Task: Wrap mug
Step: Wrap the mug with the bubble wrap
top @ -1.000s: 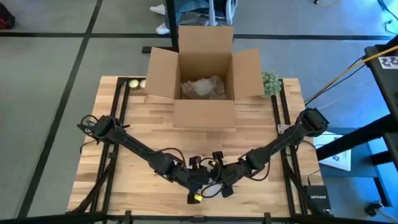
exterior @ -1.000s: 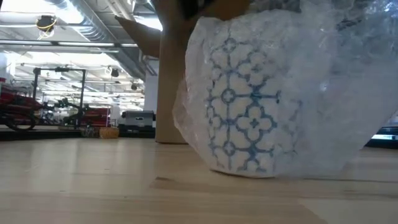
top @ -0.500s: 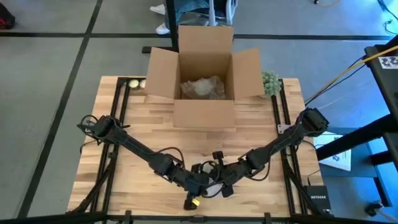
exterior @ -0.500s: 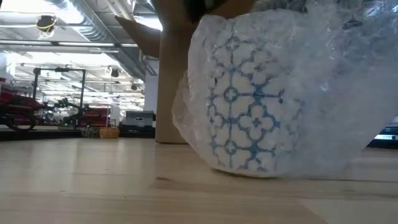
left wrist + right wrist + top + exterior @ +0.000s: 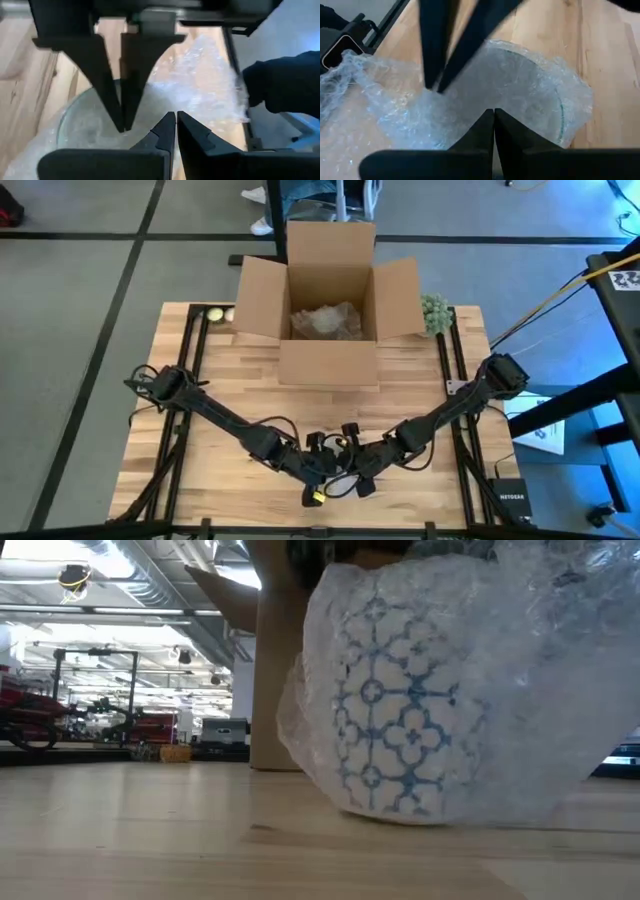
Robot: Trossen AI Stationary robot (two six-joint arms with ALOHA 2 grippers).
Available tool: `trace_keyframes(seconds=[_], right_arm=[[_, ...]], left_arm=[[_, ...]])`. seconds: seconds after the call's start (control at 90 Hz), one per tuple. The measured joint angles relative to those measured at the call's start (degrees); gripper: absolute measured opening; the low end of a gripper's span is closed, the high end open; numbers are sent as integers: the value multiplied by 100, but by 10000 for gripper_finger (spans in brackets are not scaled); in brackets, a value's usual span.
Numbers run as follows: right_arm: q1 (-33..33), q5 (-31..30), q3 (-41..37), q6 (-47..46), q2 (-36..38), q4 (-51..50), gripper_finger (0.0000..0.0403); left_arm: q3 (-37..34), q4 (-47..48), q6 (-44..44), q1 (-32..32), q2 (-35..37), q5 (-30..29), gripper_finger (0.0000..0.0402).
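A white mug with a blue pattern stands upright on the table near its front edge, swathed in clear bubble wrap. In the high view both arms meet above it and hide it. My left gripper and my right gripper are both shut, their tips down at the wrap over the mug's round mouth. Each wrist view also shows the other arm's fingers reaching down onto the wrap. My left gripper has its shut fingertips on the bubble wrap beside the mug's rim, coming from above and pointing down. One layer or several, I cannot tell. The mug stands on the table. My right gripper has its shut fingertips on the bubble wrap inside the rim of the mug's mouth, coming from above and pointing down. How much wrap lies between the fingers is hidden by the fingers themselves.
An open cardboard box with crumpled wrap inside stands at the far middle of the table. A green object sits to its right and small pale balls to its left. Bare wood lies between the box and the arms.
My left gripper dipped slightly toward the near edge and came back. The wrapped mug has shifted a little toward the right in the low view and stays upright on the table.
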State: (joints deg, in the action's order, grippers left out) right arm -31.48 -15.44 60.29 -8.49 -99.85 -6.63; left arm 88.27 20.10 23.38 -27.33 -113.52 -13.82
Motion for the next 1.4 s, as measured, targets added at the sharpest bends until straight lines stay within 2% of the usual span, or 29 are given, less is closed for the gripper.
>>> trace_keyframes(seconds=[0.444, 0.633, 0.744, 0.989, 1.4], right_arm=[[0, 9, 97, 84, 16, -81, 1], [-4, 353, 395, 147, 114, -555, 1], [-46, 628, 455, 101, 116, -520, 1], [-33, 721, 450, 129, 45, -345, 1], [4, 424, 459, 130, -129, -483, 1]], left_arm=[[31, 489, 368, 152, -290, -36, 0], [19, 457, 256, 170, -297, -27, 0], [17, 439, 234, 179, -301, -28, 0], [0, 461, 212, 194, -327, -33, 0], [57, 608, 25, 71, -69, -100, 0]])
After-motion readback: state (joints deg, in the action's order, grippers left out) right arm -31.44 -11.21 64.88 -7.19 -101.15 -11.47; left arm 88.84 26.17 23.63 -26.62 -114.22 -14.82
